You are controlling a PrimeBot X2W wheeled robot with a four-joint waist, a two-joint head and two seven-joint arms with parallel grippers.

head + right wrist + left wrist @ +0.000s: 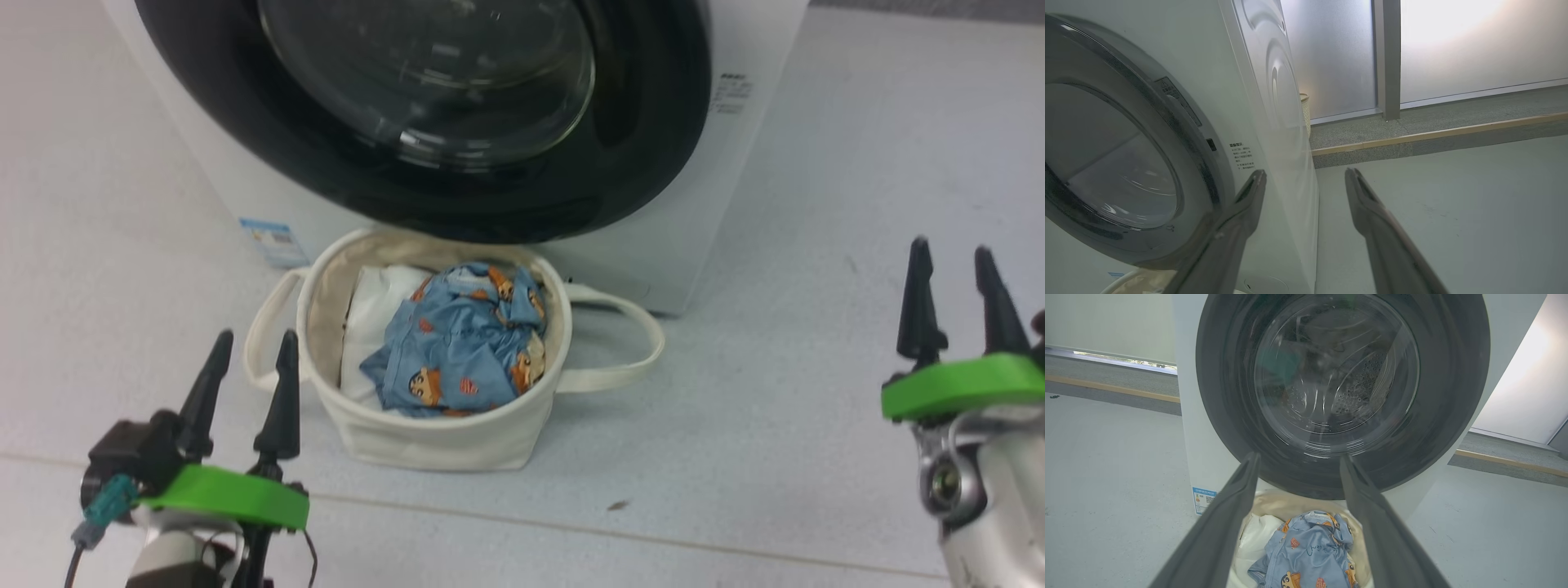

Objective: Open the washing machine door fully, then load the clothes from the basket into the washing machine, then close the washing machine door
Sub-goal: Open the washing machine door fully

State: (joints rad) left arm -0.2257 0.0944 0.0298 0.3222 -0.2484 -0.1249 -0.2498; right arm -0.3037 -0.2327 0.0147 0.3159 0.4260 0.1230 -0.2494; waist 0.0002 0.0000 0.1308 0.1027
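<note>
The white washing machine (718,204) stands at the top of the head view, its black-rimmed round door (457,122) shut against the front. Right in front of it on the floor sits the cream canvas basket (424,433), holding light-blue clothes (465,343) printed with orange figures, beside a plain white cloth. My left gripper (255,347) is open and empty, just left of the basket. My right gripper (953,255) is open and empty too, well right of the machine. In the left wrist view the door (1343,396) fills the top, the clothes (1310,551) lie between my fingers. The right wrist view shows the door (1114,163) from the side.
Pale grey floor (775,425) lies around the basket and machine. A blue label (273,241) is stuck low on the machine's left front. Behind the machine runs a raised kerb (1433,139) below frosted glass panels (1474,45), with a woven bin (1305,114) tucked behind the machine.
</note>
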